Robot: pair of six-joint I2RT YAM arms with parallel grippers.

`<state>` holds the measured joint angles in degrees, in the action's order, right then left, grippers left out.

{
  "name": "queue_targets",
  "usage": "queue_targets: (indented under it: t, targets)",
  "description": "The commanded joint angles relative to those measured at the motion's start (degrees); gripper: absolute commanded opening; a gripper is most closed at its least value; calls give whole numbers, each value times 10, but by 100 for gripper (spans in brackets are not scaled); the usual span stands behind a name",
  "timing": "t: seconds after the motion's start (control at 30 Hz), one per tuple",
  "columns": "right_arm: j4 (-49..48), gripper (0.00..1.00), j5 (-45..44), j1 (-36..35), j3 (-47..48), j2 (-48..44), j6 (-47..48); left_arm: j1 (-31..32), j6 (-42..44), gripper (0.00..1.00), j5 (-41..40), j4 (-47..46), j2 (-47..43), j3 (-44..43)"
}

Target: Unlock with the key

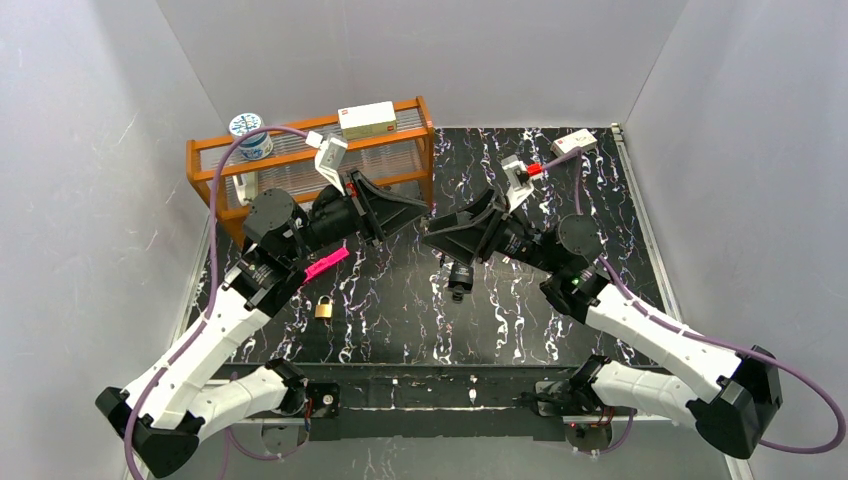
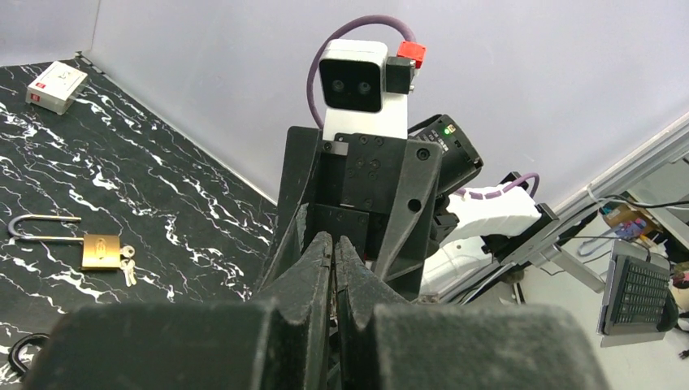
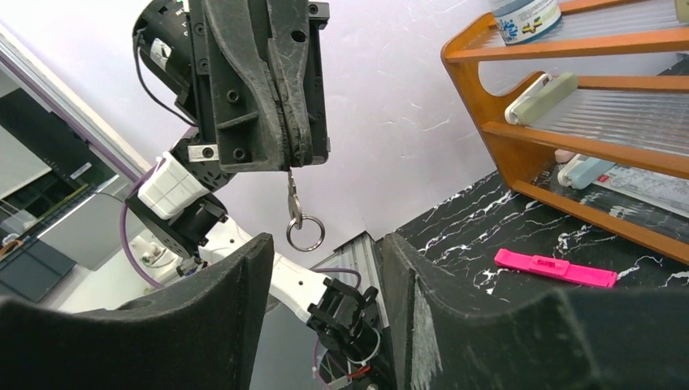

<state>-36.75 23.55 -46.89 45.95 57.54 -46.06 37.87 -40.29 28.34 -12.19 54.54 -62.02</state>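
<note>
A small silver key (image 3: 291,193) with a ring (image 3: 305,233) hangs down from my left gripper (image 3: 296,161), which is shut on it in mid-air. In the left wrist view the fingers (image 2: 318,268) are pressed together and hide the key. My right gripper (image 3: 327,244) is open just in front of the key, tip to tip with the left one (image 1: 424,213), and nothing is between its fingers. The brass padlock (image 1: 324,309) lies flat on the black marbled table, below the right arm, with its shackle raised (image 2: 36,227) and small keys (image 2: 127,264) beside it.
A pink plastic piece (image 1: 326,263) lies near the left arm. A wooden shelf (image 1: 205,160) at the back left carries a white box (image 1: 367,119) and a blue-and-white tub (image 1: 249,134). A small black object (image 1: 458,281) sits under the right gripper (image 1: 436,236). Another white box (image 1: 578,142) is at the back right.
</note>
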Motion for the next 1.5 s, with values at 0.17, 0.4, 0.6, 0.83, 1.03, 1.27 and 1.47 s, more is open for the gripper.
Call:
queue_targets:
  t: [0.17, 0.4, 0.6, 0.83, 1.03, 1.27, 1.47]
  targets:
    - [-28, 57, -2, 1, 37, 10, 14, -1, -6, 0, -10, -25, -7, 13]
    - [-39, 60, -3, 1, 41, 11, 13, -1, -8, 0, -4, -33, -8, 19]
    - [-51, 41, 5, 1, 48, 18, 4, -1, -11, 0, -1, -40, -9, 24]
    - [-52, 9, 9, 1, 47, 22, -4, -1, -15, 0, -6, -51, -13, 28]
    - [-50, 6, 11, 1, 42, 19, -5, -1, -15, 0, -23, -59, -23, 35]
    - [-55, 18, 15, 1, 32, 14, -5, -1, -17, 0, -37, -65, -30, 42]
    - [-58, 16, 22, 1, 30, 13, -7, -1, -21, 0, -41, -71, -31, 45]
